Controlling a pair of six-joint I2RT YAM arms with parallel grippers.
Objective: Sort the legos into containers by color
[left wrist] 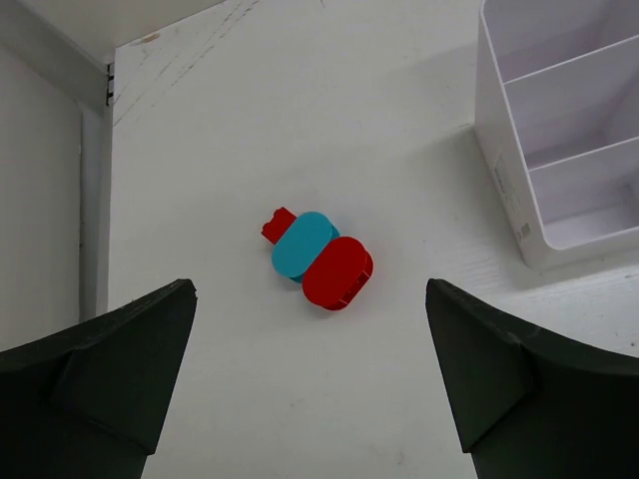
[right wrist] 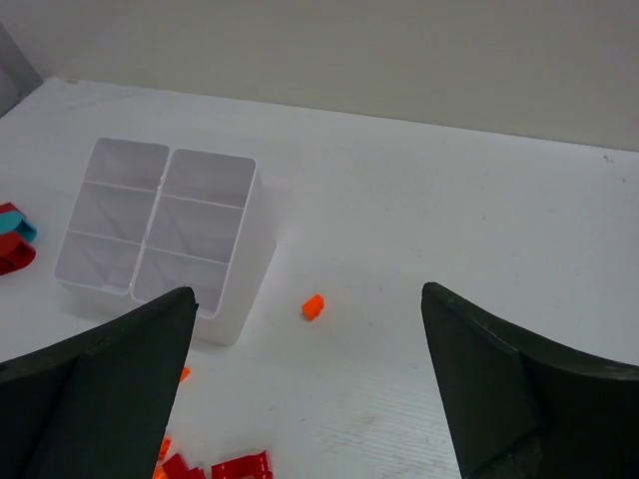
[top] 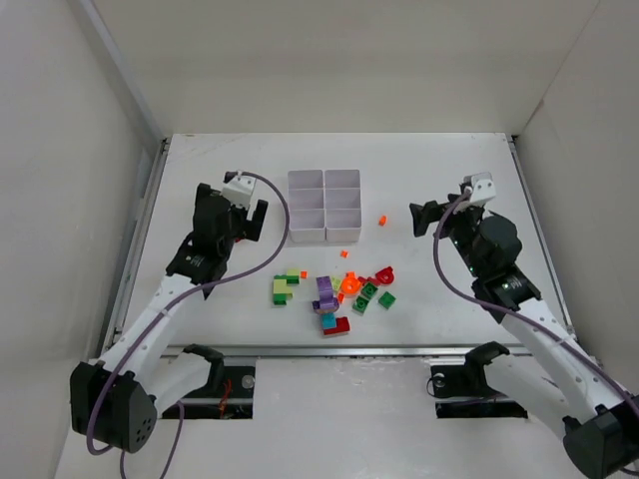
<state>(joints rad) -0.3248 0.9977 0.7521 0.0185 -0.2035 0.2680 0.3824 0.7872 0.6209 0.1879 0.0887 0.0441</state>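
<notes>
The containers (left wrist: 509,190) run off the left wrist view's right edge.

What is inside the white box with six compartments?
From above, all six compartments of the white box look empty. In the right wrist view, its walls cover part of some compartment floors.

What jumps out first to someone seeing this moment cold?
The jumbled pile of coloured legos at the near middle of the table draws the eye first, with the white containers just beyond it, every compartment empty. A lone orange brick lies to their right, and a red-and-teal cluster sits to their left under the open left gripper.
</notes>
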